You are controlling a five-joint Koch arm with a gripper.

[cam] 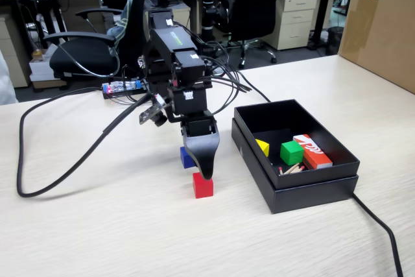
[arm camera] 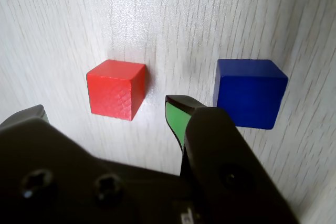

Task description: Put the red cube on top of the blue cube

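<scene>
Here's the table (cam: 97,225), pale wood grain running across it. The red cube (cam: 202,185) sits flat on it near the front, the blue cube (cam: 187,157) just behind, a small gap between them. To the right in the fixed view rests a black box (cam: 305,189). A black cable (cam: 52,160) loops across the left side, another trails off the box's near corner.

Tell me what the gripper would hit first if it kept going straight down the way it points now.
Probably the red cube: the open gripper points down with its fingertips on either side of it. The blue cube sits apart, beyond the green-padded fingertip. Depth is uncertain; a tip could meet the table first.
</scene>
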